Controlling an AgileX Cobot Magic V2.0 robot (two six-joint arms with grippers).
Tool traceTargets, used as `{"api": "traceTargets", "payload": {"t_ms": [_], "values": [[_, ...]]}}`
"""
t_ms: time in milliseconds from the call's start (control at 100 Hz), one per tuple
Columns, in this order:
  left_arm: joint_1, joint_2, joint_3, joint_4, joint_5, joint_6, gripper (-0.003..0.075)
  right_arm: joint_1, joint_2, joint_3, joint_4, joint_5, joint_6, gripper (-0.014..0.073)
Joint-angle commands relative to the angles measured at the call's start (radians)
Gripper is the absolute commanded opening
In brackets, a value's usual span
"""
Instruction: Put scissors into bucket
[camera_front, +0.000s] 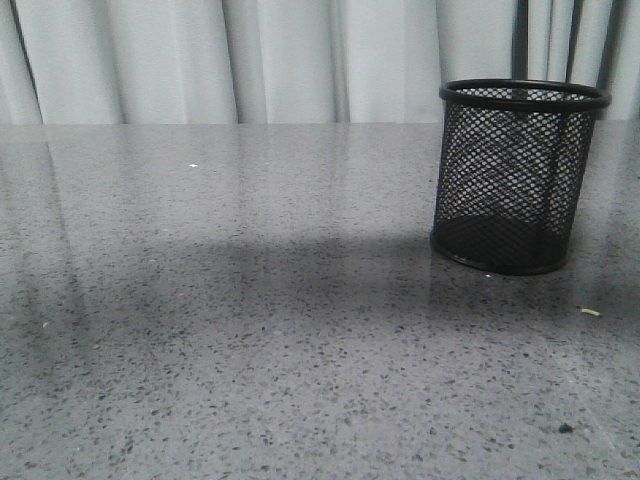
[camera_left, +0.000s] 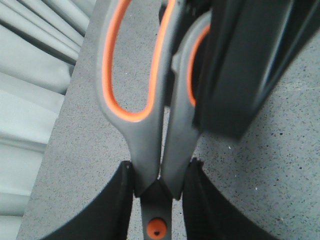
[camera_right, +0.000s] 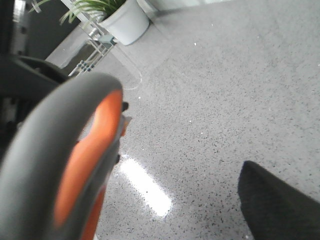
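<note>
The scissors (camera_left: 150, 125) have grey handles lined orange and an orange pivot dot. My left gripper (camera_left: 161, 172) is shut on them just above the pivot, handles pointing away, above the grey table. My right gripper (camera_right: 160, 210) is open. One black finger (camera_right: 280, 200) shows, and the other is hidden behind a scissors handle (camera_right: 75, 165) close to the camera. In the left wrist view a black part of it (camera_left: 245, 65) overlaps the right handle loop. The black wire-mesh bucket (camera_front: 518, 176) stands upright at the table's far right in the front view, where neither gripper nor the scissors show.
The speckled grey table (camera_front: 250, 330) fills the front view, with pale curtains (camera_front: 200, 60) behind its far edge. A white plant pot (camera_right: 127, 20) stands on the table in the right wrist view. A small dark speck (camera_front: 565, 428) lies near the front right.
</note>
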Motion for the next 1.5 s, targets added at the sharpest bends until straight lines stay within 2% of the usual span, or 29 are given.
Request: {"api": "traceTargets", "payload": {"t_ms": [0,40,110,180,260,280,390,440,490,590,650,680,750,820,889,939,959,969,979,1039,1239,1409,1489], "values": [[-0.008,-0.021,-0.025,-0.053,-0.07,-0.005,0.0036,0.014,0.026,-0.07,0.042,-0.035,-0.014,0.0559],[-0.008,-0.021,-0.025,-0.053,-0.07,-0.005,0.0036,0.014,0.043,-0.093,0.044,-0.021,-0.014,0.0528],[-0.008,-0.024,-0.025,-0.053,-0.07,-0.005,0.0036,0.014,0.059,-0.128,0.044,-0.004,-0.014,0.0406],[-0.008,-0.033,-0.025,-0.053,-0.07,-0.005,0.0036,0.014,0.059,-0.151,0.044,0.006,-0.014,0.0221],[-0.008,-0.046,-0.025,-0.053,-0.074,-0.005,0.0036,0.014,0.059,-0.156,0.044,0.008,-0.014,-0.0041],[-0.008,-0.048,-0.025,-0.053,-0.076,-0.005,0.0036,0.014,0.059,-0.156,0.044,0.008,-0.014,-0.0071],[-0.008,-0.068,-0.025,-0.053,-0.074,-0.005,0.0043,0.014,0.059,-0.156,0.034,0.013,-0.014,-0.0066],[-0.008,-0.078,-0.025,-0.053,-0.068,-0.005,0.0089,0.014,0.059,-0.156,0.034,0.014,-0.014,-0.0066],[-0.008,-0.087,-0.025,-0.053,-0.062,-0.005,0.0185,0.014,0.059,-0.156,0.034,0.014,-0.014,-0.0066],[-0.008,-0.116,-0.025,-0.055,-0.06,-0.006,0.0472,0.005,0.059,-0.156,0.034,0.014,-0.014,-0.0066],[-0.008,-0.144,-0.025,-0.058,-0.056,-0.029,0.0566,-0.013,0.059,-0.156,0.034,0.022,-0.014,-0.0066],[-0.008,-0.155,-0.025,-0.058,-0.056,-0.033,0.0575,-0.021,0.059,-0.156,0.036,0.026,-0.014,-0.0066],[-0.008,-0.2,-0.025,-0.058,-0.056,-0.064,0.0542,-0.044,0.057,-0.156,0.036,0.041,-0.014,-0.0066],[-0.008,-0.252,-0.025,-0.058,-0.056,-0.115,0.0454,-0.077,0.046,-0.167,0.029,0.075,-0.014,-0.0065],[-0.006,-0.31,-0.025,-0.053,-0.054,-0.174,0.0318,-0.119,0.034,-0.198,0.001,0.152,-0.014,-0.0065],[-0.006,-0.352,-0.025,-0.05,-0.054,-0.207,0.0186,-0.151,0.027,-0.229,-0.033,0.218,-0.011,-0.0063],[-0.006,-0.369,-0.025,-0.048,-0.054,-0.214,0.0153,-0.165,0.025,-0.244,-0.054,0.246,0.001,-0.0063],[-0.006,-0.381,-0.025,-0.046,-0.054,-0.216,0.0105,-0.17,0.022,-0.249,-0.063,0.263,0.015,-0.0063],[-0.006,-0.386,-0.025,-0.046,-0.054,-0.216,0.0105,-0.179,0.02,-0.26,-0.072,0.272,0.024,-0.0063],[-0.006,-0.436,-0.025,-0.039,-0.049,-0.232,-0.0018,-0.216,0.015,-0.309,-0.192,0.351,0.111,-0.0063],[-0.006,-0.554,-0.025,0.116,-0.006,-0.493,-0.002,-0.267,0.013,-0.534,-0.753,0.618,0.406,-0.0062],[-0.006,-0.607,-0.019,0.171,0.087,-0.531,-0.002,-0.267,0.013,-0.688,-1.015,0.869,0.531,-0.0062],[-0.006,-0.623,-0.013,0.171,0.099,-0.531,-0.002,-0.267,0.001,-0.694,-1.113,0.874,0.575,-0.0062]]}}
